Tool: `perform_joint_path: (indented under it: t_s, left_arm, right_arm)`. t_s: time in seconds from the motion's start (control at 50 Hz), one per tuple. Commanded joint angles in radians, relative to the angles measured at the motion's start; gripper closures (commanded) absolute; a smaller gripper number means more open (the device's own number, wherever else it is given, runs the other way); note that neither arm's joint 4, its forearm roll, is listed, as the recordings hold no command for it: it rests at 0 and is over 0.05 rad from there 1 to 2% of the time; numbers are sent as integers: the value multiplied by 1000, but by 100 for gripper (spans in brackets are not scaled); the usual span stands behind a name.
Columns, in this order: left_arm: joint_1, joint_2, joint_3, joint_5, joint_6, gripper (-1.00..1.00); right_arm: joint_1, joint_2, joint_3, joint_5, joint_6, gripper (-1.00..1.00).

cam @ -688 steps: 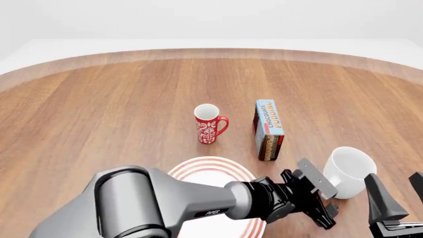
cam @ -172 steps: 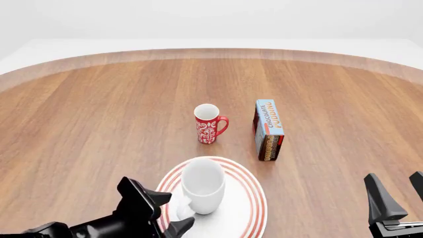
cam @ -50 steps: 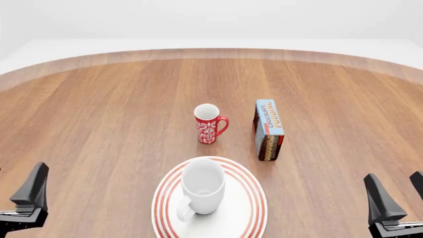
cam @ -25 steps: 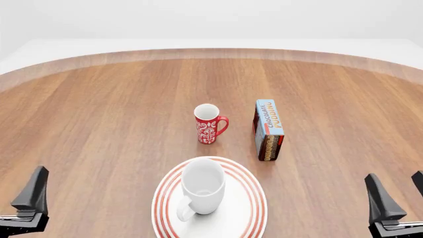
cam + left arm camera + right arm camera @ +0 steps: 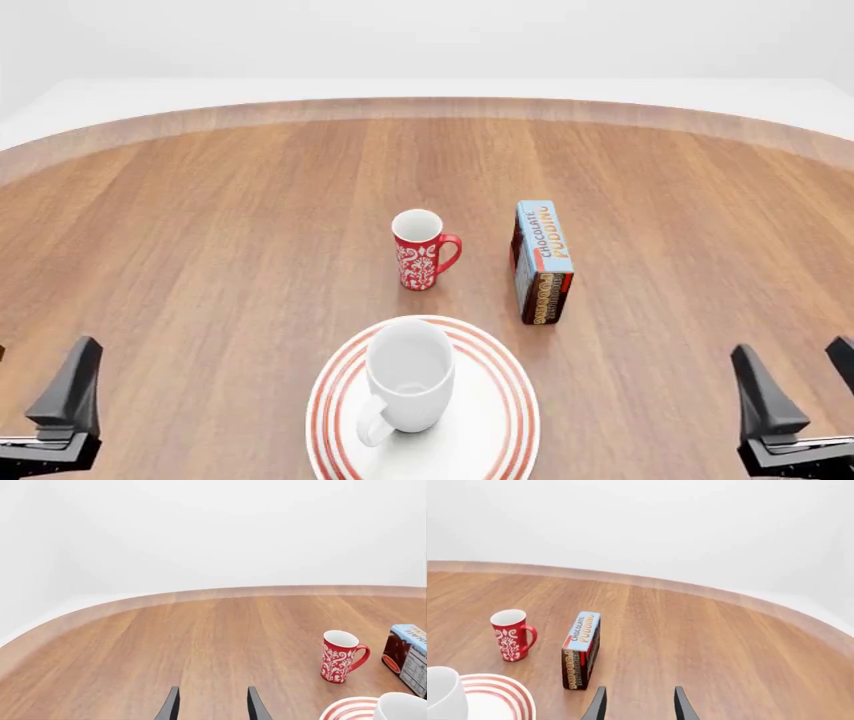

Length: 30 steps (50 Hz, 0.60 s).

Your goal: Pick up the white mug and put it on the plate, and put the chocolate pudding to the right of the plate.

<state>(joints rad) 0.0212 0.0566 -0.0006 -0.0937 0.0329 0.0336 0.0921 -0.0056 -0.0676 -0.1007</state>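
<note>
Chocolate pudding [image 5: 543,262]: stands on its long edge on the desk [image 5: 200,230], beyond the plate and just right of the red mug [image 5: 422,250].
Right gripper [image 5: 637,705]: fingers parted, empty, well short of the carton.
Left gripper [image 5: 210,705]: also spread, holding nothing.
White mug [image 5: 407,375]: upright on the plate [image 5: 514,420], so that half looks finished.
Step in hand: fetching the pudding.
Next move: right arm reaches forward-left and closes across the carton's narrow width.
Long axis: runs away from the arms, lettered face up.
</note>
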Motion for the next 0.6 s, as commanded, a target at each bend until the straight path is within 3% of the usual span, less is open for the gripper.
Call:
perform_joint_path:
  t_s: [0.02,0.6]
  left_arm:
    - [1,-14,0,12,-4,-100]
    - [-9,-13,0,11,-9,-100]
  right_arm:
    - [18,75,-14,-50,-30,-100]
    - [76,286,-113,-142,-82,-100]
